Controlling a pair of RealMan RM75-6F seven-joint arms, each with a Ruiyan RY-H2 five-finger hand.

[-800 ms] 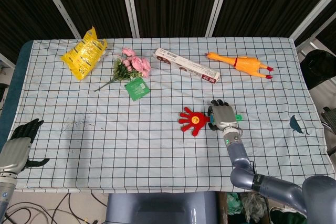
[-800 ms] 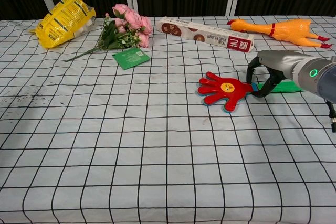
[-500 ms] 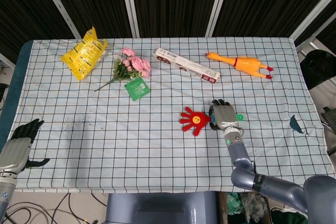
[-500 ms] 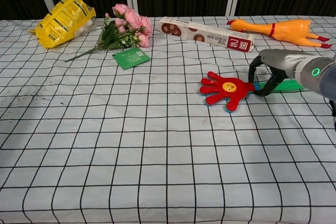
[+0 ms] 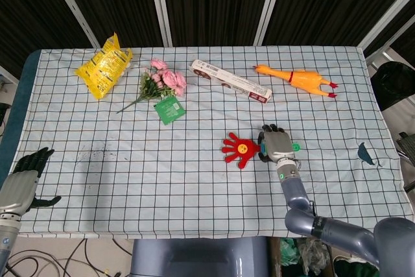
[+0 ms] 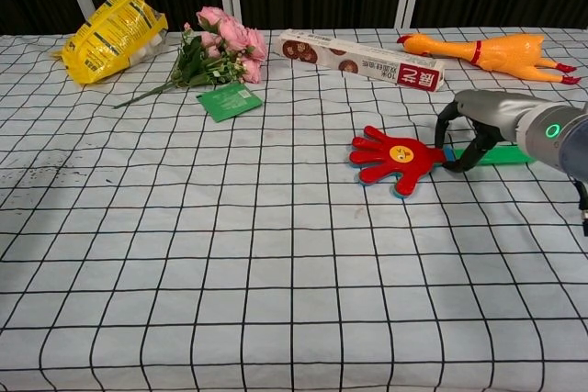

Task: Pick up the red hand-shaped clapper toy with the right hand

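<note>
The red hand-shaped clapper toy lies flat on the checked cloth, right of centre, its palm showing a yellow face. Its green handle points to the right. My right hand arches over the handle where it joins the red palm, dark fingers curled down around it and touching the cloth. The handle's far end sticks out beyond the hand. My left hand hangs off the table's near left edge, fingers spread, holding nothing.
Along the back lie a yellow snack bag, pink flowers, a green card, a long box and a rubber chicken. A small dark object sits near the right edge.
The right hand has slid slightly to the right with its fingers around the handle, and the clapper shifted a little rightward with it. The left hand has not moved.
</note>
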